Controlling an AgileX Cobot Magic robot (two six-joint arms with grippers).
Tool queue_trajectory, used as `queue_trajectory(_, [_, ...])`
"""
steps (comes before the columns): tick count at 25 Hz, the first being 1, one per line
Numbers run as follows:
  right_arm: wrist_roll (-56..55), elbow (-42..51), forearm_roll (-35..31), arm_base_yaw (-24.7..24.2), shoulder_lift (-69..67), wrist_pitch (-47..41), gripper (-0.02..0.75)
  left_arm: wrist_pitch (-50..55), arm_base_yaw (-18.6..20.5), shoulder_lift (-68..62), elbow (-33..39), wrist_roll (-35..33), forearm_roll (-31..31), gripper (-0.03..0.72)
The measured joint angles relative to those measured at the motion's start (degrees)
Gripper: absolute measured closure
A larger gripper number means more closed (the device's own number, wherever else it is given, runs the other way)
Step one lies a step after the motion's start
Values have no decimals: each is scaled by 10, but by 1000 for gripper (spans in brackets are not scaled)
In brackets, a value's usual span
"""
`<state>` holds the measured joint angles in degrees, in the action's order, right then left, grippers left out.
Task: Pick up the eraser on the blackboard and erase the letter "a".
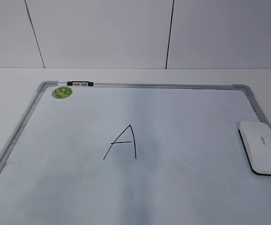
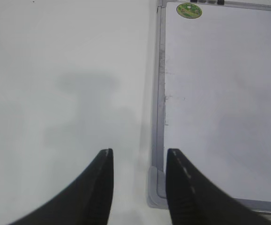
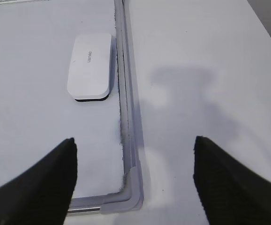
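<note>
The blackboard (image 1: pixel 163 86) lies flat on the white table. The white eraser (image 1: pixel 262 146) rests on it by the right frame rail, with nothing touching it. A tall capital "A" (image 1: pixel 123 143) is drawn mid-board, the letter to erase. My right gripper (image 3: pixel 134 140) hangs open and empty above the board's near right corner (image 3: pixel 131 187), with the eraser (image 3: pixel 90 65) ahead and to the left. My left gripper (image 2: pixel 140 152) is open and empty over the near left corner of the frame (image 2: pixel 160 93). Neither gripper shows in the exterior view.
A round green sticker (image 1: pixel 62 92) marks the board's far left corner, and a small black-and-white clip (image 1: pixel 79 83) sits on the far rail beside it. White table (image 2: pixel 56 70) extends to the left and right of the board. A panelled wall (image 1: pixel 102 33) stands behind.
</note>
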<state>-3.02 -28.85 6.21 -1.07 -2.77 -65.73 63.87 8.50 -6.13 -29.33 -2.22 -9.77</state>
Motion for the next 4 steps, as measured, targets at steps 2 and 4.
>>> queue_trajectory(2, [0, 0, 0, 0, 0, 0, 146, 0, 0, 0, 0, 0, 0, 418])
queue_trajectory(4, [0, 0, 0, 0, 0, 0, 146, 0, 0, 0, 0, 0, 0, 420])
